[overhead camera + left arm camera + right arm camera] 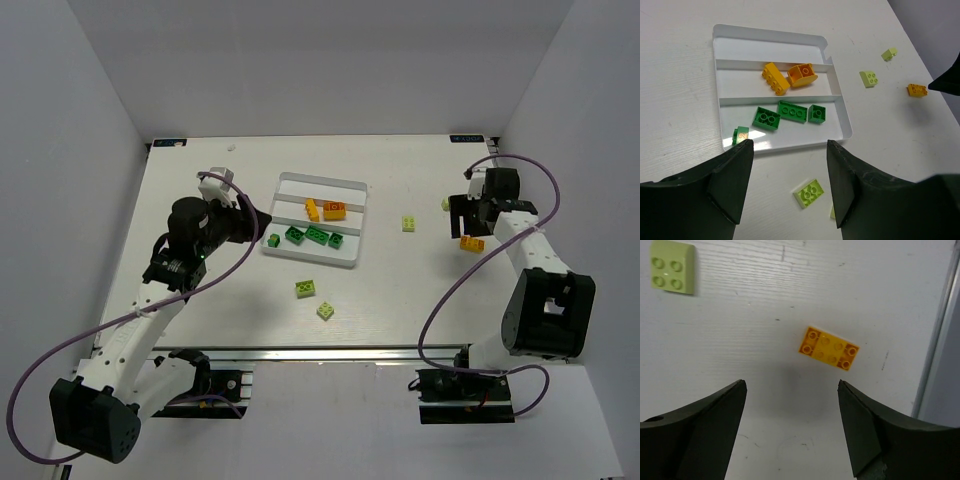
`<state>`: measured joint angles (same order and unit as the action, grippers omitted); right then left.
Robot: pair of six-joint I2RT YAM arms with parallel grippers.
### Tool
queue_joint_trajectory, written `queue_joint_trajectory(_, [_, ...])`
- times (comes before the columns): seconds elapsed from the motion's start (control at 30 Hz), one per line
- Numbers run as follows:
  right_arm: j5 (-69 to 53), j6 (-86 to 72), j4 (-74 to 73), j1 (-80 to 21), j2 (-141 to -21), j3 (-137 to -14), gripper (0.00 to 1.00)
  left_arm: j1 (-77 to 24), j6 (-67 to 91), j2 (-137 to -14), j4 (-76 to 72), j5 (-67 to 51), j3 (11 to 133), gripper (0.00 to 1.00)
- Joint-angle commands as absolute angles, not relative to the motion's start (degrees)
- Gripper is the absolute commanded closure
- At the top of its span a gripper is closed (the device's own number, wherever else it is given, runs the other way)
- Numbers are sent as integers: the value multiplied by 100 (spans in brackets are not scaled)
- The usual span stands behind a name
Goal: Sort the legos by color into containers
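Observation:
The white tray (353, 187) has three long compartments. The far one is bare, the middle one holds two orange legos (334, 210), and the near one holds several dark green legos (317, 236). My left gripper (260, 226) is open and empty at the tray's left end. In the left wrist view my left gripper (789, 145) is above the tray's near rim (790, 145), with a pale green lego (809, 192) below it. My right gripper (460, 226) is open and empty just short of an orange lego (829, 348) that lies on the table (472, 243).
Loose pale green legos lie at the front (306, 289), next to it (326, 311), right of the tray (409, 223) and by my right gripper (446, 203). The table's right edge (940, 340) runs close to the orange lego.

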<state>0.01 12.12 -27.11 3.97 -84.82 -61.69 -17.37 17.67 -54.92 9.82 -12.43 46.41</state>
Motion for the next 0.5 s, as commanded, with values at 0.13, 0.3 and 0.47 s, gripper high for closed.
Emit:
queue_joint_trajectory(0.13, [212,2107,-2575,756,-8964,-6108,12,-1714,1819,-5317,844,-1371,4605,30])
queue_joint_trajectory(0.3, [-534,3757,-3137,844,-9544,-6644,11,-1714,1828,-5352,826,-1415,4605,30])
queue_joint_trajectory(0.47, [-880,5421,-3358,844,-9370,-6592,25,-1714,1819,-5388,826,-1433,4614,30])
